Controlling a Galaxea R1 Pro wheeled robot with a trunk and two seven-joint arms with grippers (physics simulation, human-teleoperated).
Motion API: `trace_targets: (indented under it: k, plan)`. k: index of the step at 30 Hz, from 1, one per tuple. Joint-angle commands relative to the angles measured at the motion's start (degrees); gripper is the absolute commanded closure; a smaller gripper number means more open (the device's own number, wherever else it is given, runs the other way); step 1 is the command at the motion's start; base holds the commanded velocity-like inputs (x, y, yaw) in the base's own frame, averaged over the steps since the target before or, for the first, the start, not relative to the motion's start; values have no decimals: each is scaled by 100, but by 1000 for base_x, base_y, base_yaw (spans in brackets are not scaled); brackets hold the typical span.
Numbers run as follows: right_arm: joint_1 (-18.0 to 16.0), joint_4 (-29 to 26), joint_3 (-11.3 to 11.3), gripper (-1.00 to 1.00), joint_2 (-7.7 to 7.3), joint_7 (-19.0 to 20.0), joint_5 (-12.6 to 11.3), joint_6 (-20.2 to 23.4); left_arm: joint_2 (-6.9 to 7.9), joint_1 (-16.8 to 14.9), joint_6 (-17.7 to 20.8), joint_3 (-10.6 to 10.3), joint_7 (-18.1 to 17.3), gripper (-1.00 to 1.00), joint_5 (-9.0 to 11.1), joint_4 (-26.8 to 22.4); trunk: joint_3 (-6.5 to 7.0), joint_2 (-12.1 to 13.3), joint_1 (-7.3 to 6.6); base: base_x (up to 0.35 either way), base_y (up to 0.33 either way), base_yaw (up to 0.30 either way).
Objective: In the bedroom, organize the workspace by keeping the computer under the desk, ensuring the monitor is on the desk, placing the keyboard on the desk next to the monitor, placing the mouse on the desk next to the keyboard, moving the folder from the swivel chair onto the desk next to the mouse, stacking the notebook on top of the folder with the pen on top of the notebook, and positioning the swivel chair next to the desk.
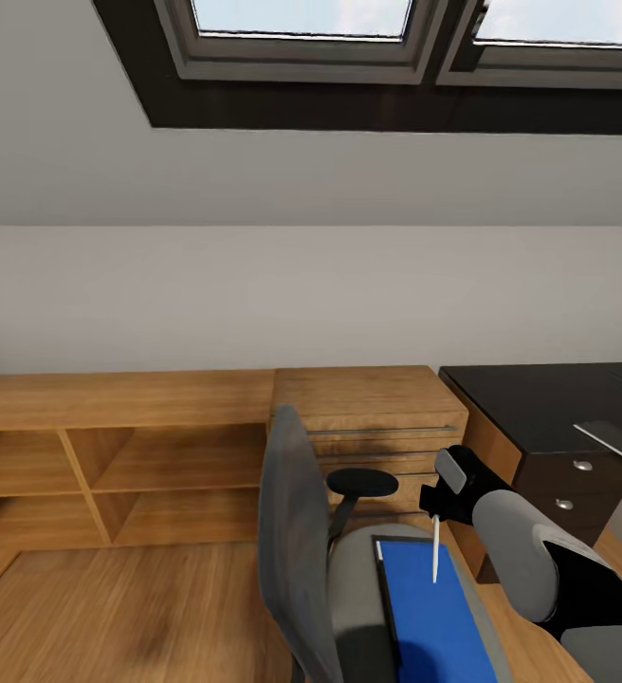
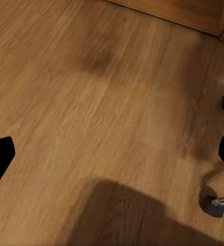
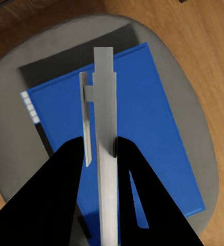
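pinching the pen (image 3: 104, 148) between the right gripper (image 3: 100, 148) fingers, lifted above the blue folder (image 1: 429, 607) lying on the swivel chair (image 1: 297, 541) seat, with a dark edge, perhaps the notebook (image 3: 50, 66), beneath. desk (image 1: 539, 398) far right. left gripper (image 2: 112, 154) spread over the floor (image 2: 91, 102).

Wood and windows around me

I see low wooden shelving (image 1: 112, 455) against a white wall (image 1: 254, 294), a wooden drawer unit (image 1: 373, 417) beside it, skylight windows (image 1: 301, 28) overhead, and a wooden floor (image 2: 91, 102) below.
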Motion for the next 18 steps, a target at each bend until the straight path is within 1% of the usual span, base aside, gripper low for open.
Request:
trace_targets:
  k: [1, 7, 14, 18]
  plan:
    - [-2, -6, -4, 100, 1, -50, -65, 8, 1, -4, -14, -46, -26, -100, 62, 5, -6, -3, 0, 0, 0, -6]
    - [1, 1, -4, 100, 7, -49, -64, 11, 7, -4, -14, -47, -27, -100, 61, 5, -7, -3, 0, 0, -38, -3]
    - [2, 70, -4, 100, 22, -49, -58, 12, 9, -4, -14, -47, -27, -100, 60, 5, -7, -3, 0, 0, -199, 0]
    - [3, 91, 2, 100, 36, -49, -56, 11, 10, -4, -14, -47, -27, -100, 60, 5, -13, -3, 0, 0, -106, 52]
